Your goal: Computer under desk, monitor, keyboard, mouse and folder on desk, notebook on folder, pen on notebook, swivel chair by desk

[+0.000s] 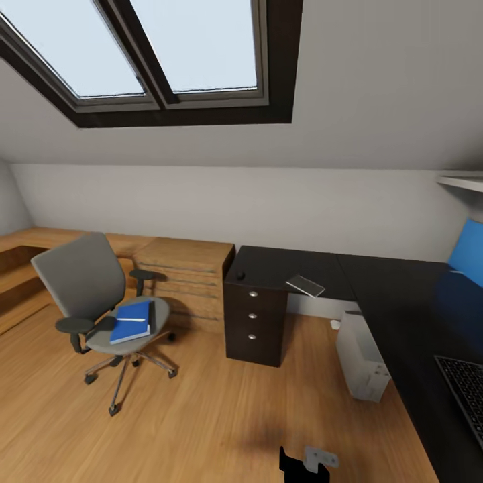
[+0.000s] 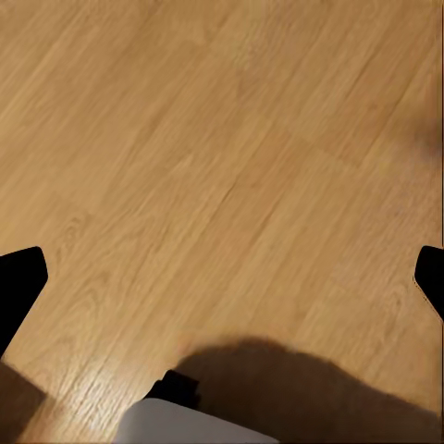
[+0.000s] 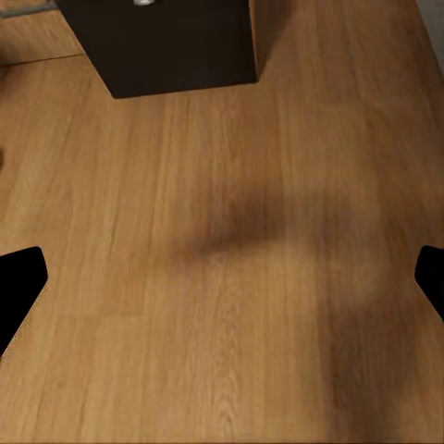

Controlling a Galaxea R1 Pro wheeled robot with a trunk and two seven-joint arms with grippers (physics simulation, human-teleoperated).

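The grey swivel chair (image 1: 84,282) stands on the wood floor at the left, apart from the desk. The blue folder (image 1: 132,322) lies on its seat. The black L-shaped desk (image 1: 389,288) runs along the right. A small black mouse (image 1: 240,275) and a flat grey sheet-like thing (image 1: 305,286), maybe the notebook, rest on its far end. The keyboard (image 1: 464,394) lies at the near right edge. The light grey computer (image 1: 362,359) stands under the desk. The pen lies on the blue folder, and the blue panel at the right is likely the monitor. Left gripper (image 2: 222,277) and right gripper (image 3: 222,277) hang open over bare floor.
Dark drawers (image 1: 255,322) close off the desk's left end. A low light-wood cabinet (image 1: 184,275) runs along the back wall behind the chair. A blue panel (image 1: 468,253) and a shelf (image 1: 463,181) sit at the right. A black and grey robot part (image 1: 307,463) shows low.
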